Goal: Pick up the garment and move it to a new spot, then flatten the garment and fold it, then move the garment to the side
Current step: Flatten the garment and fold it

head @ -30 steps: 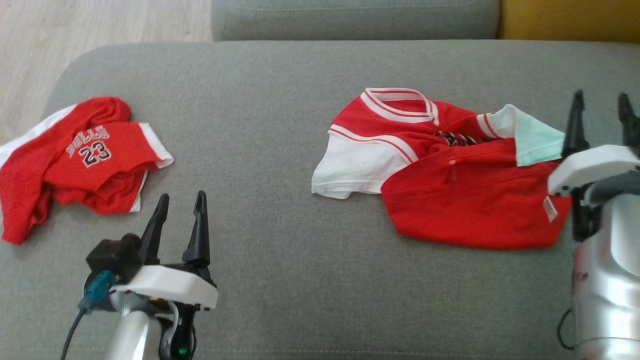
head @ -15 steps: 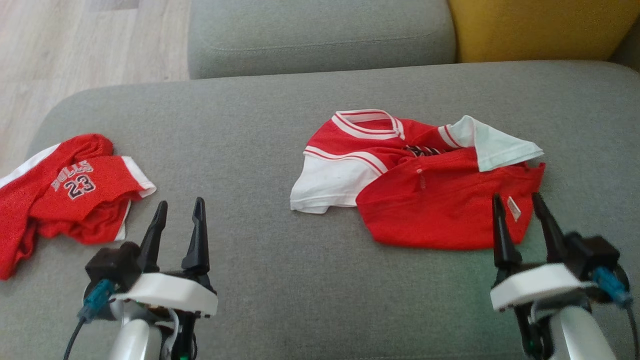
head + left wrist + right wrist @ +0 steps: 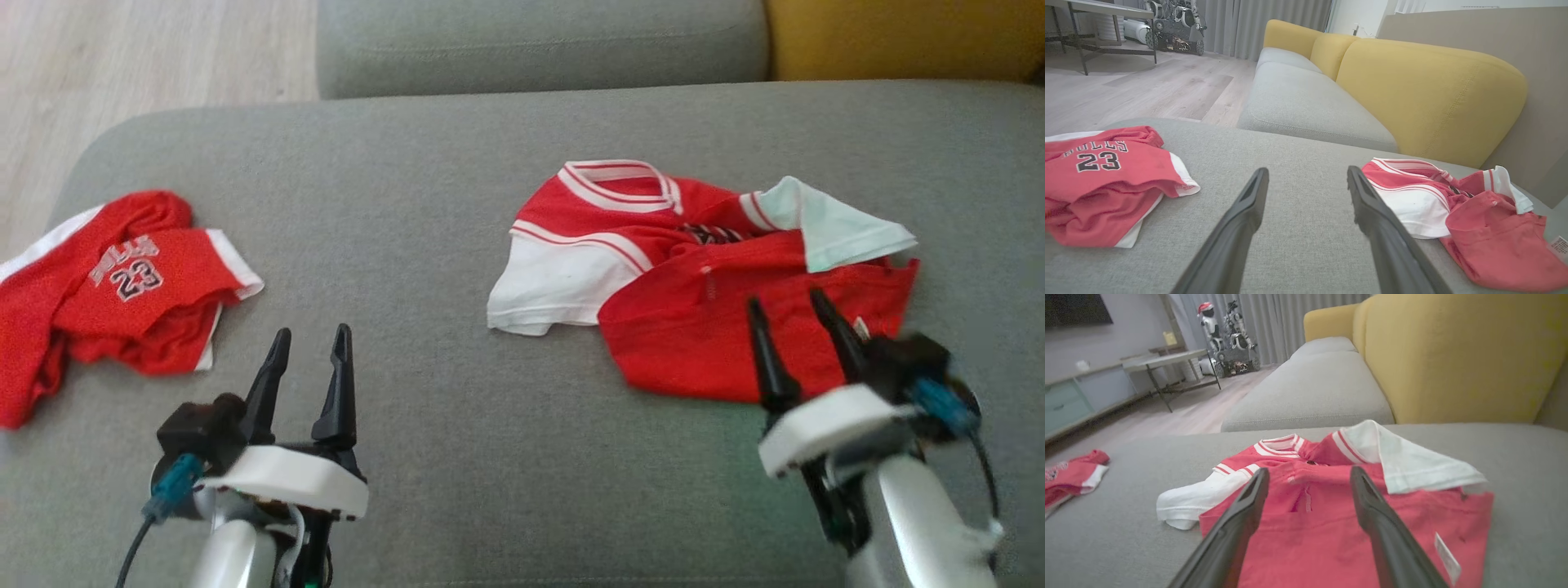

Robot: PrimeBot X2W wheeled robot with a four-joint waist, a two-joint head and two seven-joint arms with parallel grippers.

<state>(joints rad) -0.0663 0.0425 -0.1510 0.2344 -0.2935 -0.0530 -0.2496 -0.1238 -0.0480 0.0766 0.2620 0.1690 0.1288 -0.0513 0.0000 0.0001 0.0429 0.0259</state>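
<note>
The crumpled red-and-white jersey [image 3: 702, 278] is laid on the grey sofa cushion [image 3: 457, 204], at 2 o'clock in the head view. The right hand [image 3: 784, 297] is held wide and empty over its 5 o'clock edge. The left hand [image 3: 312, 329] is held wide and empty at 7 o'clock.

The grey cushion [image 3: 457, 204] is carrying two crumpled pieces before me: a red-and-white jersey [image 3: 694, 278] lying toward my right, a number-23 garment [image 3: 122, 294] well apart on my left.

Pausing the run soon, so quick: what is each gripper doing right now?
Left gripper: open, holding nothing, over the grey cushion.
Right gripper: open, holding nothing, over the red and white shirt.
</note>
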